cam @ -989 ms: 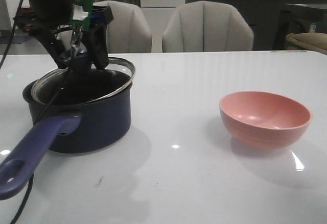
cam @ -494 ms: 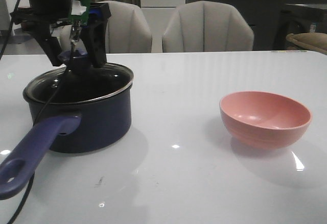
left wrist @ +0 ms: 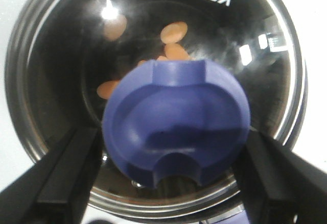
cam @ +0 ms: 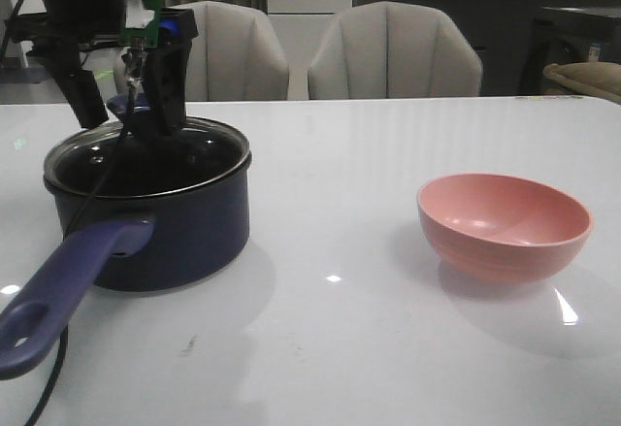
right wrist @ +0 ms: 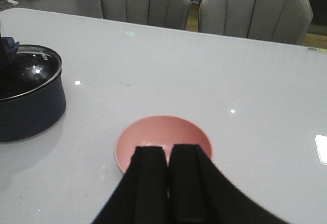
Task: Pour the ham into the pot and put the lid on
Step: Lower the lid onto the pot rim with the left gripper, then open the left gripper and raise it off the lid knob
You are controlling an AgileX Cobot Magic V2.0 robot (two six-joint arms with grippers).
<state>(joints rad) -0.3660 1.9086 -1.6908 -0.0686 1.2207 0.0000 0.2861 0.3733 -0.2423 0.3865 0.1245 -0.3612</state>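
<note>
Since the lid (cam: pixel 146 149) already sits level on the pot (cam: pixel 146 217), ham (left wrist: pixel 173 32) showing beneath the glass, the left gripper (left wrist: pixel 168 178), fingers spread clear of the knob (left wrist: pixel 176 127) between them, should lift straight up; right gripper (right wrist: pixel 167 165), pinched together and empty, hovers back from the pink bowl (right wrist: pixel 163 140).

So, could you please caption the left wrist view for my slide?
Left gripper open around the knob of the lid, ham visible through the glass.
</note>
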